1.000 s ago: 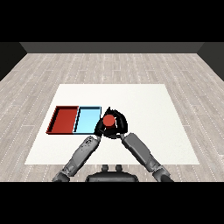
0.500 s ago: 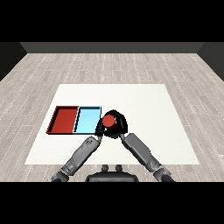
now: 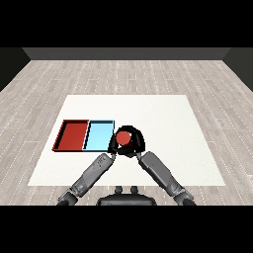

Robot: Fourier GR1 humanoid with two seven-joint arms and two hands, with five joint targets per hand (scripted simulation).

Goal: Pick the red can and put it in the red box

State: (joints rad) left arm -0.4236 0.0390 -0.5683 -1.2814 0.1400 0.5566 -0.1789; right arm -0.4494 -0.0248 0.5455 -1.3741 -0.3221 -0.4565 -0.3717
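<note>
The right robot hand (image 3: 135, 143) curls round the one red can (image 3: 123, 138) (two trays beside it: red tray (image 3: 72, 135), light blue tray (image 3: 99, 136)).

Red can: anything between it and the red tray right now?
Yes. The red can sits in the right hand, just right of the light blue tray. That tray lies directly between the can and the red tray, so the can must cross over it. The left hand is near the blue tray's lower right corner.
</note>
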